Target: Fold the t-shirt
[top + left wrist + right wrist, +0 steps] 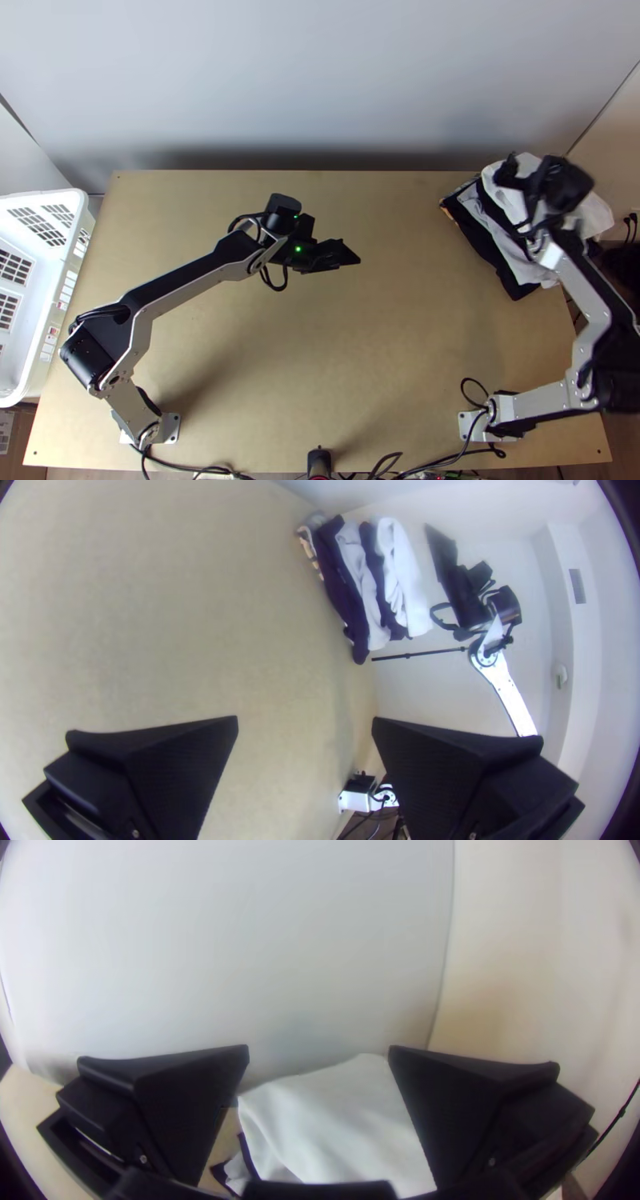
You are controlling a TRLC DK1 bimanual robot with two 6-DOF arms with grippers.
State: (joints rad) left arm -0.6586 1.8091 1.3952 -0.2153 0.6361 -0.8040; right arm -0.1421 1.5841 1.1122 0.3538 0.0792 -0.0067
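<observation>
Basket [73,240] shows in the top view; wrist views show left gripper [342,256] and right gripper [528,170] spread wide.

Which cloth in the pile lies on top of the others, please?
The white cloth; the grey cloth and dark cloth lie beneath it.

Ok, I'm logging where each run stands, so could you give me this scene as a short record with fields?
left claw: left claw, open, above the middle of the table
right claw: right claw, open, over the pile
pile: layered cloths at the table's far right corner
top cloth: white cloth, wrinkled
other layers: grey and dark cloths
t-shirt: cannot tell which cloth it is
basket: white plastic, at the table's left edge
</observation>
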